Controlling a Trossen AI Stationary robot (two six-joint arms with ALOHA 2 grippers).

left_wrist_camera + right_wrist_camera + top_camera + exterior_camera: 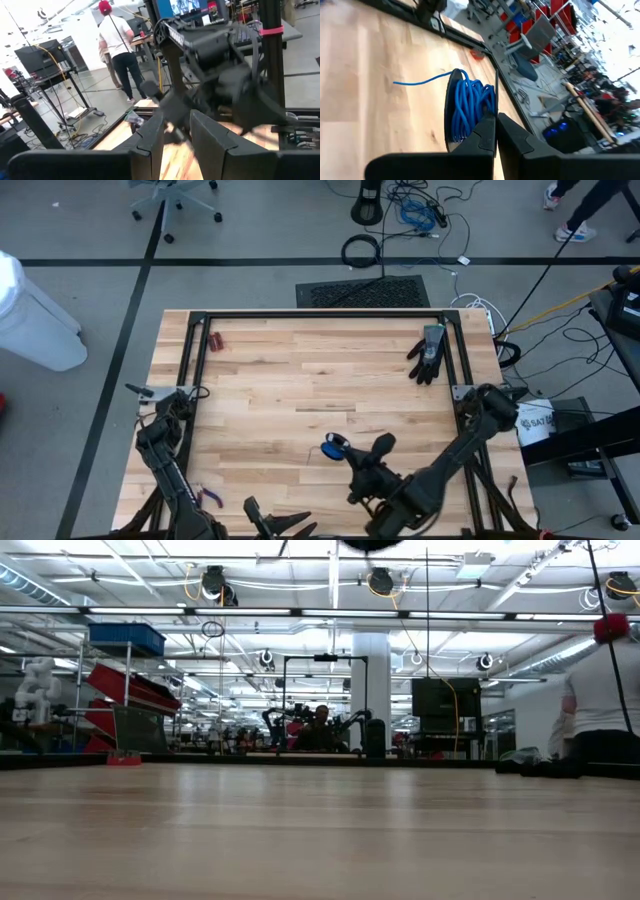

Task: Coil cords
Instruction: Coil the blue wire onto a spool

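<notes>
Right jaws clamped on blue coiled cords (468,107)

L tool (176,145) part-open — R arm (215,65) ahead, person (117,47) beyond.

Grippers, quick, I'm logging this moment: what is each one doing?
Left gripper: fingers slightly apart, holding nothing visible.
Right gripper: shut on the blue cord coil.
</notes>
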